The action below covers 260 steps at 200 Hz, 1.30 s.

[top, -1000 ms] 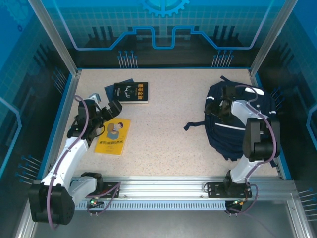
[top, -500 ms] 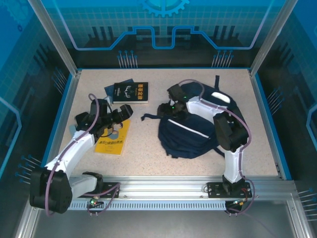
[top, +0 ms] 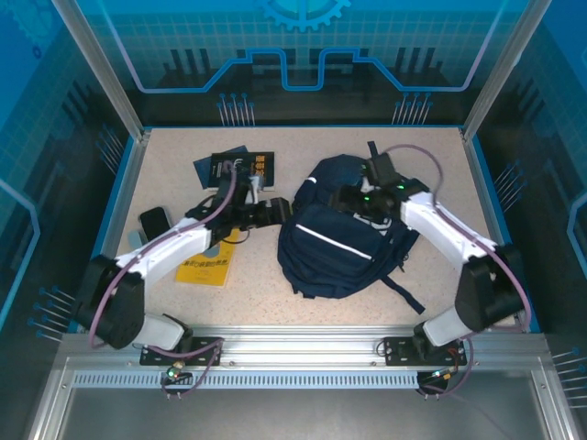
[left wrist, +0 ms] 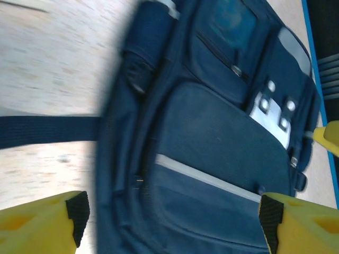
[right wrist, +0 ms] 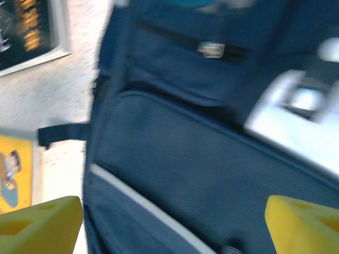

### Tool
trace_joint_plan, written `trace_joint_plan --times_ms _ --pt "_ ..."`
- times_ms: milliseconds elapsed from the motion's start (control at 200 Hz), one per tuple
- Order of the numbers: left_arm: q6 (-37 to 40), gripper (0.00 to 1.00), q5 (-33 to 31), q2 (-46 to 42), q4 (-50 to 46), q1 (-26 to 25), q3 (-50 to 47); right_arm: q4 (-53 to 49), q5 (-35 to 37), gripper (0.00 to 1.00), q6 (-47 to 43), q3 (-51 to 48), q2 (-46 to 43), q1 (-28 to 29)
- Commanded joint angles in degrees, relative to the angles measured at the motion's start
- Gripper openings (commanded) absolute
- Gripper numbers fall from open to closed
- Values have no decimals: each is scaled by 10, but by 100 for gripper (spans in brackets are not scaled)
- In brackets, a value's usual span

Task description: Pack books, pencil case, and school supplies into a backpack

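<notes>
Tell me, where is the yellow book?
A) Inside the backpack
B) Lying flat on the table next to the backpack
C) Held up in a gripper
B: the yellow book lies flat on the table, to the left of the backpack, and no gripper holds it.

The navy backpack [top: 335,243] is laid flat in the middle of the speckled table [top: 303,147]. The left gripper [top: 278,210] is seen at its left edge, and the right gripper [top: 347,200] over its upper part. The black book [top: 264,165] and the yellow book [top: 209,269] are partly covered by the left arm.
</notes>
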Motion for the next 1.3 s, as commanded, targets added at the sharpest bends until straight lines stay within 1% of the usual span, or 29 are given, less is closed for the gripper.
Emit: trace_joint_plan --times_ms 0,120,180,270,380,490,595,760,810,845,950,1050,1176,1296 --pt "-9 78 35 61 12 -51 54 -52 24 90 -5 -70 -36 -36" --pt "-20 67 37 141 15 -102 111 -53 43 89 2 -131 -75 -78" --pt "-23 66 31 175 12 -120 137 -45 41 89 5 -155 -80 -96" --pt "-32 62 0 216 5 -134 159 -23 23 89 8 -177 -71 -111" --pt "-44 57 -44 261 -31 -133 179 2 0 88 9 -182 -37 -112" --pt "-31 56 -71 292 -61 -132 195 38 -32 87 7 -183 -1 -112" --pt "-19 56 -99 308 -85 -120 204 88 -86 86 3 -179 33 -108" --pt "-8 55 -138 329 -124 -78 222 151 -133 83 16 -150 93 -73" --pt "2 56 -145 332 -135 -71 234 166 -144 83 21 -146 113 -59" --pt "10 56 -153 331 -144 -69 242 172 -145 83 26 -124 125 -51" --pt "48 61 -160 320 -173 -69 273 176 -144 83 30 -99 140 -48" --pt "100 68 -154 292 -199 -71 295 147 -134 83 15 -79 113 -53" --pt "215 74 -145 248 -222 -85 301 81 -102 88 -21 -64 53 -62" --pt "339 79 -126 212 -236 -107 289 35 -86 94 -42 -79 -5 -86"
